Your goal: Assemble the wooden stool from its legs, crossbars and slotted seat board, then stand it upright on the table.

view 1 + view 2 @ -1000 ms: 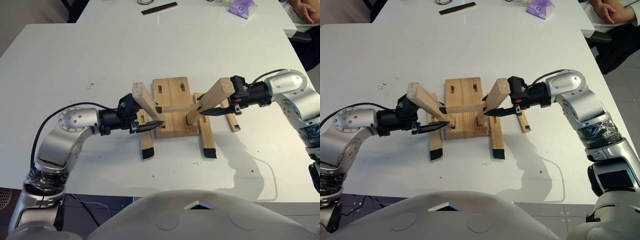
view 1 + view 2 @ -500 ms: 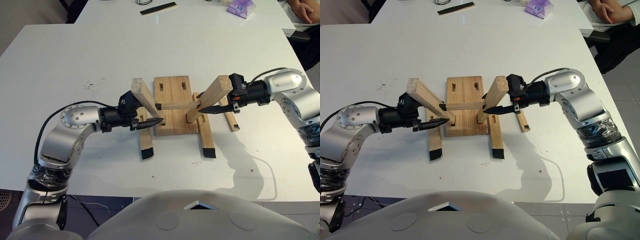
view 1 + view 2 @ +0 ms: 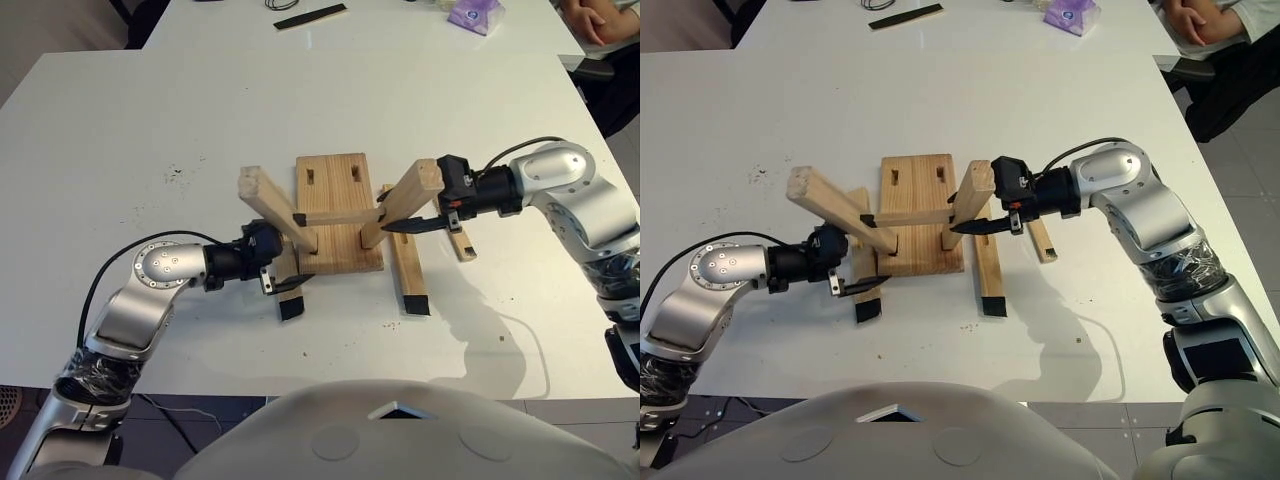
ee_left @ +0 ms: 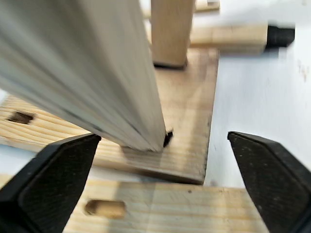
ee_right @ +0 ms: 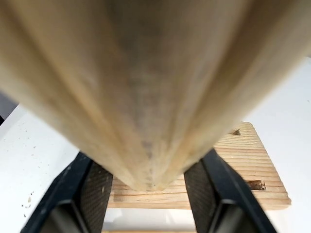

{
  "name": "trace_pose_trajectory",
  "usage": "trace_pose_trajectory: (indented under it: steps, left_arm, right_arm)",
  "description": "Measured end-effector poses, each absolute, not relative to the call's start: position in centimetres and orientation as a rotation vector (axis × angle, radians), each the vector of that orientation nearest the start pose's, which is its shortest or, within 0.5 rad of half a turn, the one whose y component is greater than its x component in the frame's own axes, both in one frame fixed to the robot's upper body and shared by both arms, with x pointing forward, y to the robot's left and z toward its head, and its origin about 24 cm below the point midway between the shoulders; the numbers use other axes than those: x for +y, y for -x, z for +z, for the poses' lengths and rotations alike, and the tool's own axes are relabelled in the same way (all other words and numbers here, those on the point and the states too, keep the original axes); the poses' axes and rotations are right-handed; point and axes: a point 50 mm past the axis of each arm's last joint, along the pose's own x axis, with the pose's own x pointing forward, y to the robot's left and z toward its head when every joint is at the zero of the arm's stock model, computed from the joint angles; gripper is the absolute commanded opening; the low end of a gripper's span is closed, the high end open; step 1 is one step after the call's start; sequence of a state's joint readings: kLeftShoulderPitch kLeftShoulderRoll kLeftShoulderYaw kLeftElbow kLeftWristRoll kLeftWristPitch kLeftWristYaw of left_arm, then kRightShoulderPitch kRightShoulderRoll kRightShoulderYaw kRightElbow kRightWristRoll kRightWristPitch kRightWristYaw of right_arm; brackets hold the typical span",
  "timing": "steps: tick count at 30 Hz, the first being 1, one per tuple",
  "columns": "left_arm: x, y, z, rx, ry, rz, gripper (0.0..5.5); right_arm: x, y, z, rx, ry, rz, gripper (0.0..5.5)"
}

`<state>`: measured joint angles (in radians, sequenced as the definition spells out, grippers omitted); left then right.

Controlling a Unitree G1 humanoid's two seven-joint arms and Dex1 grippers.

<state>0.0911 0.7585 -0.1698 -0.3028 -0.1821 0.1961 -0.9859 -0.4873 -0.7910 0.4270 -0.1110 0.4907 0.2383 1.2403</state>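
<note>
The white table [image 3: 120, 120] has dark specks. The left gripper [image 3: 290, 281] is spread wide just before the foot of the left leg [image 3: 272, 203]. Under each gripper spare legs [image 3: 410, 265] lie flat, black tips nearest. Both standing legs lean outward from the board [image 3: 335, 185], with the crossbar [image 3: 338, 215] level between them. The right gripper [image 3: 392, 221] pinches the right leg [image 3: 405, 195]. Beyond, a second table [image 3: 400, 35] holds a strip [image 3: 310, 17] and a packet [image 3: 475, 15].

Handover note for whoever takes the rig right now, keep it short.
Left gripper: open, near the foot of the left leg, not gripping it.
Right gripper: shut on the right leg.
Done: both legs, joined by one crossbar, stand splayed on the seat board; I cannot tell whether they are seated in its slots.
To do: fit the two spare legs and the loose crossbar lying on the table, then stand the stool upright.
</note>
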Motion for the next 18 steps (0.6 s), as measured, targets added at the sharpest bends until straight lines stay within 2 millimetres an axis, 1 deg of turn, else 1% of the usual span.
trace_pose_trajectory:
  steps: [2, 3, 4, 5, 6, 7, 8, 10, 15, 18]
  left_arm:
    - [19.5, -19.7, 6.0, 0.383, -0.505, -1.185, 5.40]
    - [19.6, -19.7, 6.0, 0.370, -0.513, -1.189, 5.40]
    - [19.7, -19.7, 5.9, 0.357, -0.520, -1.192, 5.40]
    - [19.8, -19.8, 5.8, 0.351, -0.529, -1.190, 5.40]
    - [19.9, -19.9, 5.6, 0.350, -0.541, -1.181, 5.40]
    - [20.4, -19.9, 5.0, 0.375, -0.545, -1.154, 5.40]
    - [20.4, -19.9, 4.9, 0.367, -0.544, -1.145, 5.40]
    - [20.3, -19.9, 4.7, 0.351, -0.531, -1.138, 5.40]
    - [20.3, -19.7, 4.4, 0.339, -0.520, -1.131, 5.40]
    - [20.4, -19.6, 4.3, 0.334, -0.519, -1.134, 5.40]
  right_arm:
    - [-13.5, -25.5, 13.5, 0.195, 0.438, 1.661, 2.00]
    - [-13.4, -25.5, 13.4, 0.199, 0.435, 1.659, 2.37]
    - [-13.4, -25.5, 13.3, 0.205, 0.431, 1.654, 2.47]
    - [-13.4, -25.5, 12.8, 0.255, 0.471, 1.642, 2.54]
    - [-13.6, -25.3, 11.5, 0.341, 0.478, 1.625, 2.77]
    - [-13.8, -24.7, 9.5, 0.437, 0.436, 1.620, 2.91]
    - [-13.7, -24.5, 9.0, 0.458, 0.414, 1.621, 3.09]
    - [-13.4, -24.8, 9.2, 0.443, 0.416, 1.620, 3.39]
    - [-14.0, -25.8, 10.0, 0.430, 0.459, 1.561, 3.39]
    - [-14.4, -26.0, 9.8, 0.450, 0.485, 1.539, 3.39]
